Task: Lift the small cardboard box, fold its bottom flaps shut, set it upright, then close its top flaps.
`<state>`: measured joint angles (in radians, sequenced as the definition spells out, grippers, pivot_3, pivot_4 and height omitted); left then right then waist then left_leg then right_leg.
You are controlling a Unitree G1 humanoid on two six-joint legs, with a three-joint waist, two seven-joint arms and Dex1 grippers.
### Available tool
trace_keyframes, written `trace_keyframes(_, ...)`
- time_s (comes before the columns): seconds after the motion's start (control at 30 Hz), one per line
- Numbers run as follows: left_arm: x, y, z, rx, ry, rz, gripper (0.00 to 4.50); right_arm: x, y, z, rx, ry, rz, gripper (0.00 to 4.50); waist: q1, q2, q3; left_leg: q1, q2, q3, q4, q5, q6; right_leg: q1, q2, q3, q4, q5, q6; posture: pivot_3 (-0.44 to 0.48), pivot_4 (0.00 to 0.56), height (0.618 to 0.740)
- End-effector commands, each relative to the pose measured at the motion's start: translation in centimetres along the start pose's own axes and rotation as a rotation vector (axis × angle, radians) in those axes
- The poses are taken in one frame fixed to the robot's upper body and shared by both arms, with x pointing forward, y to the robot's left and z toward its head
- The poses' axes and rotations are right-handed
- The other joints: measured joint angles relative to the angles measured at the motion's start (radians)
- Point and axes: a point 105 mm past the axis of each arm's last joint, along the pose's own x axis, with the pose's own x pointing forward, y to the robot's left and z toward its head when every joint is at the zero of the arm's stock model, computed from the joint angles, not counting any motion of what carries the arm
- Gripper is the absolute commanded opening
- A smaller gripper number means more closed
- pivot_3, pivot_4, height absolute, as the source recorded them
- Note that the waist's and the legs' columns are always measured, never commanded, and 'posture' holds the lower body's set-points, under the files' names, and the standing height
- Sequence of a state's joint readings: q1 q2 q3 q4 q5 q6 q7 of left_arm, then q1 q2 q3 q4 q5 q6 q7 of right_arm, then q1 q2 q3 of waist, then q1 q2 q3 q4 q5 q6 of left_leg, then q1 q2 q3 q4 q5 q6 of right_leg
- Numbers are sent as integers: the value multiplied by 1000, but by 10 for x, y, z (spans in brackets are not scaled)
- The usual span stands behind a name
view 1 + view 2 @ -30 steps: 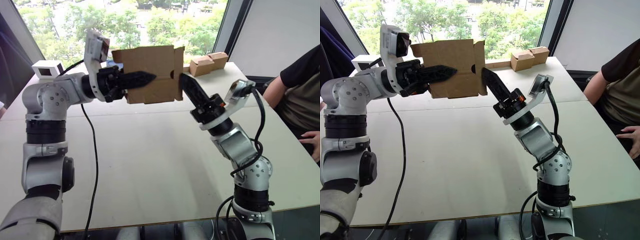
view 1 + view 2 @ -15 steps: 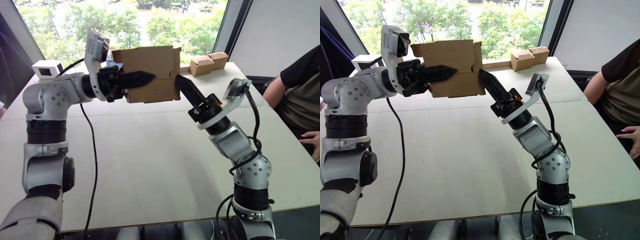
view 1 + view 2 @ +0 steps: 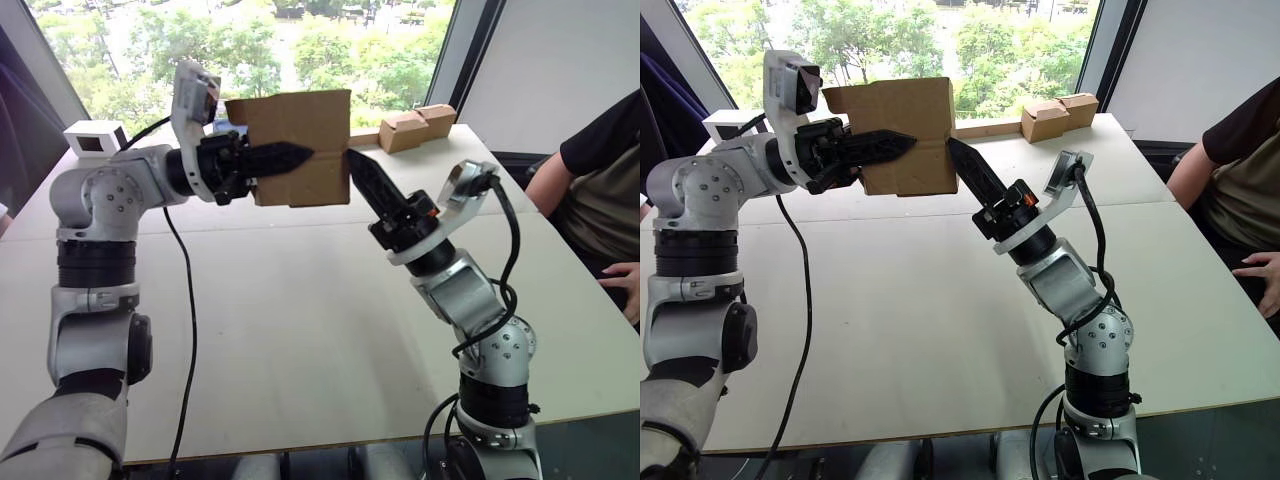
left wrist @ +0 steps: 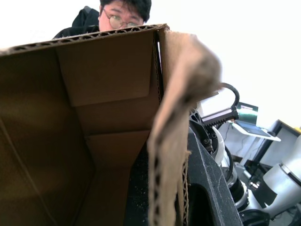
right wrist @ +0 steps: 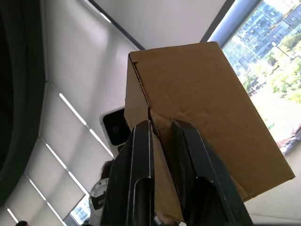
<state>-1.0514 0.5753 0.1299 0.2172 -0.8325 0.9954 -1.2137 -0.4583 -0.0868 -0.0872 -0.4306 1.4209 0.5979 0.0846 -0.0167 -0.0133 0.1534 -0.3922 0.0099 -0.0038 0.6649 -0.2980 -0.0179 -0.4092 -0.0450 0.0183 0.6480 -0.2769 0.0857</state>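
We see the left gripper (image 3: 285, 160) pinching one wall of the small cardboard box (image 3: 300, 148), one black finger outside and, in the left wrist view, the other inside against the corrugated edge (image 4: 171, 155). That view looks into the box's hollow brown interior, with folded panels deep inside and a person (image 4: 123, 12) beyond its rim. The right gripper (image 5: 160, 136) meets the box's right end; its wrist view shows two fingers (image 5: 141, 160) slightly parted, straddling a flap (image 5: 164, 188) at that end. The box hangs in the air above the table (image 3: 300, 320), its long axis roughly level, left to right. Behind it lie the joined brown boxes (image 3: 418, 127) and a white box (image 3: 95, 139); a seated person (image 3: 600, 190) is at right.
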Motion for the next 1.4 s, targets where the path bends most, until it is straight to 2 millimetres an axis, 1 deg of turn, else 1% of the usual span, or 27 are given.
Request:
trace_keyframes(0.03, 3, -8, 11, 44, -22, -28, 0, -3, 15, 7, 15, -25, 62, 640, 0, 0, 0, 0, 0, 0, 0, 0, 0, 0, 0, 0, 0, 0, 0, 0, 150, 740)
trace_keyframes(0.17, 1, -9, 14, 45, -32, -29, 0, -10, 13, 20, 20, -60, 54, 640, 0, 0, 0, 0, 0, 0, 0, 0, 0, 0, 0, 0, 0, 0, 0, 0, 150, 740)
trace_keyframes(0.3, 0, -9, 15, 44, -35, -28, 0, -13, 11, 27, 24, -85, 44, 640, 0, 0, 0, 0, 0, 0, 0, 0, 0, 0, 0, 0, 0, 0, 0, 0, 150, 740)
trace_keyframes(0.33, 0, -9, 15, 44, -36, -27, 0, -13, 10, 29, 24, -89, 40, 139, 0, 0, 0, 0, 0, 0, 0, 0, 0, 0, 0, 0, 0, 0, 0, 0, 150, 740)
trace_keyframes(0.37, 0, -9, 15, 44, -37, -27, 0, -14, 9, 30, 24, -93, 38, 28, 0, 0, 0, 0, 0, 0, 0, 0, 0, 0, 0, 0, 0, 0, 0, 0, 150, 740)
trace_keyframes(0.57, 0, -9, 13, 40, -36, -27, 0, -15, 3, 34, 9, -105, 8, 28, 0, 0, 0, 0, 0, 0, 0, 0, 0, 0, 0, 0, 0, 0, 0, 0, 150, 740)
trace_keyframes(0.67, 0, -10, 12, 38, -31, -27, 0, -12, -1, 27, -24, -56, -12, 28, 0, 0, 0, 0, 0, 0, 0, 0, 0, 0, 0, 0, 0, 0, 0, 0, 150, 740)
trace_keyframes(0.9, 1, -10, 8, 31, -19, -32, 0, -4, 0, 10, -87, 53, 6, 28, 0, 0, 0, 0, 0, 0, 0, 0, 0, 0, 0, 0, 0, 0, 0, 0, 150, 740)
trace_keyframes(1.03, 4, -8, 3, 23, -6, -29, 0, 0, 6, -3, -92, 118, 53, 28, 2, 0, 0, 0, 0, 0, 0, 0, 0, 0, 0, 0, 0, 0, 0, 0, 150, 740)
trace_keyframes(1.13, 6, -5, 1, 14, -2, -19, 0, -1, 6, -15, -113, 180, 57, 28, 2, 0, 0, 0, 0, 0, 0, 0, 0, 0, 0, 0, 0, 0, 0, 0, 150, 740)
trace_keyframes(1.33, 8, -5, -5, 3, 15, -24, 0, -1, 4, -22, -139, 218, 54, 28, 0, 0, 0, 0, 0, 0, 0, 0, 0, 0, 0, 0, 0, 0, 0, 0, 150, 740)
trace_keyframes(1.4, 8, -5, -7, 0, 22, -21, 0, -2, 2, -21, -148, 216, 42, 28, 0, 0, 0, 0, 0, 0, 0, 0, 0, 0, 0, 0, 0, 0, 0, 0, 150, 740)
